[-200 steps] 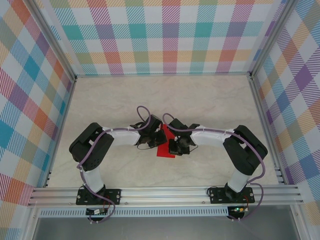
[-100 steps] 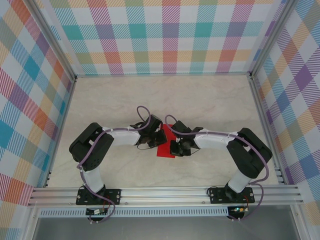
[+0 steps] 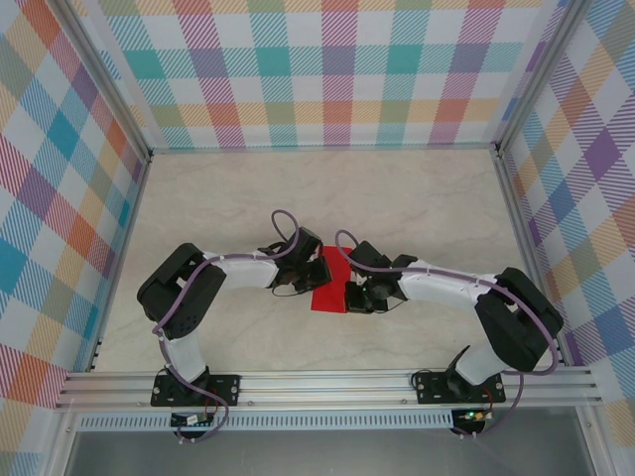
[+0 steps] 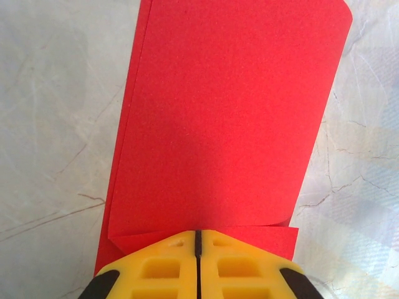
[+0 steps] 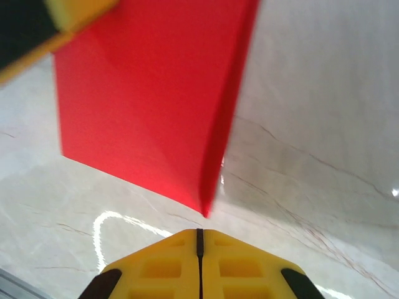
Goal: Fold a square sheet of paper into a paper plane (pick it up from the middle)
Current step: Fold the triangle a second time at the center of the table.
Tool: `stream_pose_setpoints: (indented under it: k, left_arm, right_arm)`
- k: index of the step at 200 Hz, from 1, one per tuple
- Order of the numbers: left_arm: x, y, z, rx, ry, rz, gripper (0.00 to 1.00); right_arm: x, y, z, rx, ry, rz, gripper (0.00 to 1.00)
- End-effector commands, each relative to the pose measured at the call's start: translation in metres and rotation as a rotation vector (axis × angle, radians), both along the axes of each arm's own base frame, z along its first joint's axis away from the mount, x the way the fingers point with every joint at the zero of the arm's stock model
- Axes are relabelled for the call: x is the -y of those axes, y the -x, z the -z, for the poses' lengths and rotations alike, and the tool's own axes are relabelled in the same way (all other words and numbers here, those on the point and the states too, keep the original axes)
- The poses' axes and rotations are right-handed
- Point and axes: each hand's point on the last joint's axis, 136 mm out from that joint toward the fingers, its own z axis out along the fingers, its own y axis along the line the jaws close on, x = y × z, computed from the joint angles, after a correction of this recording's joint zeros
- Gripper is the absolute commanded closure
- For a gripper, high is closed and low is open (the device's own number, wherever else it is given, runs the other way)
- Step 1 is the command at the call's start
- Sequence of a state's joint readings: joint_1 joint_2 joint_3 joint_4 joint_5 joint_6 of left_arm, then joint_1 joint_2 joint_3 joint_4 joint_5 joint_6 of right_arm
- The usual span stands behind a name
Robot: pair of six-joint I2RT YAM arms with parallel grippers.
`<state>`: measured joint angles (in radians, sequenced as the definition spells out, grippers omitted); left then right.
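while both arms bend inward over the middle of the marble-patterned table (image 3: 417, 198), the square sheet of paper (image 3: 327, 296) lies between their wrists, folded over into a narrower red strip. the left gripper (image 3: 317, 276) meets it from the left and the right gripper (image 3: 351, 295) from the right, the two close together. in the left wrist view the left gripper's yellow fingers (image 4: 174, 249) are pressed together with only a thin seam between them. their tips sit at the near edge of the paper, which runs away from them in two layers: a smooth upper flap with a rounded far corner, and a lower layer peeping out along the left side and the near edge. whether those tips pinch the paper or merely press on it i cannot tell. in the right wrist view the right gripper's fingers (image 5: 174, 249) are likewise pressed together, on nothing, and a pointed corner of the paper hangs just beyond their tips, apart from them. that flap stands up from the table with a diagonal crease across it, and a yellow finger of the left gripper sits at its far upper left.
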<state>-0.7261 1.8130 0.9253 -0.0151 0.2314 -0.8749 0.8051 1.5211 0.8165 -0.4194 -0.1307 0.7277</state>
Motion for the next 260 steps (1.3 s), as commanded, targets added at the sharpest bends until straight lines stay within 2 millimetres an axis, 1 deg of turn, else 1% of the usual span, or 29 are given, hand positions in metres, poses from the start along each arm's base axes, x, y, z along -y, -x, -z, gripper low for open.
stream_pose_setpoints:
  k: [1, 29, 56, 76, 101, 122, 147, 156, 167, 183, 198, 213, 227, 243, 260]
  left_arm:
    - [-0.036, 0.030, 0.063, -0.130, -0.192, -0.025, 0.94]
    - [-0.033, 0.030, 0.061, -0.132, -0.179, -0.021, 0.94]
    - [-0.030, 0.030, 0.059, -0.132, -0.161, -0.013, 0.94]
    - [-0.029, 0.030, 0.057, -0.128, -0.155, -0.013, 0.94]
    - [-0.033, 0.029, 0.058, -0.127, -0.173, -0.017, 0.94]
    - [-0.034, 0.029, 0.058, -0.125, -0.176, -0.020, 0.94]
    - [-0.037, 0.029, 0.058, -0.120, -0.192, -0.020, 0.94]
    - [-0.037, 0.028, 0.057, -0.118, -0.190, -0.022, 0.94]
    - [-0.036, 0.028, 0.057, -0.119, -0.189, -0.019, 0.94]
    - [-0.035, 0.028, 0.055, -0.116, -0.186, -0.016, 0.94]
    - [-0.033, 0.028, 0.054, -0.114, -0.177, -0.011, 0.94]
    - [-0.030, 0.027, 0.053, -0.111, -0.167, -0.005, 0.94]
    - [-0.027, 0.025, 0.050, -0.106, -0.155, 0.001, 0.94]
    - [-0.024, 0.024, 0.049, -0.103, -0.143, 0.005, 0.94]
    - [-0.021, 0.023, 0.047, -0.101, -0.132, 0.012, 0.94]
  right_arm:
    - [-0.025, -0.027, -0.009, 0.075, -0.059, -0.012, 0.94]
    - [-0.038, -0.037, 0.001, 0.071, -0.075, -0.007, 0.94]
    - [-0.038, -0.042, 0.011, 0.066, -0.058, 0.000, 0.95]
    - [-0.033, -0.040, 0.020, 0.048, -0.032, 0.002, 0.95]
    - [-0.019, -0.027, 0.030, 0.017, 0.015, -0.008, 0.95]
    - [-0.001, -0.005, 0.038, -0.032, 0.048, -0.027, 0.95]
    - [0.020, 0.022, 0.043, -0.087, 0.067, -0.045, 0.95]
    - [0.025, 0.027, 0.043, -0.096, 0.072, -0.047, 0.95]
    - [0.027, 0.030, 0.041, -0.095, 0.069, -0.046, 0.95]
    - [0.023, 0.025, 0.031, -0.065, 0.036, -0.042, 0.95]
    - [0.015, 0.013, 0.016, -0.017, -0.007, -0.030, 0.95]
    - [0.004, 0.001, 0.000, 0.037, -0.072, -0.020, 0.95]
    - [-0.006, -0.006, -0.011, 0.063, -0.124, -0.028, 0.94]
    - [-0.011, -0.012, -0.011, 0.066, -0.131, -0.035, 0.95]
    - [-0.009, -0.016, 0.000, 0.046, -0.113, -0.021, 0.95]
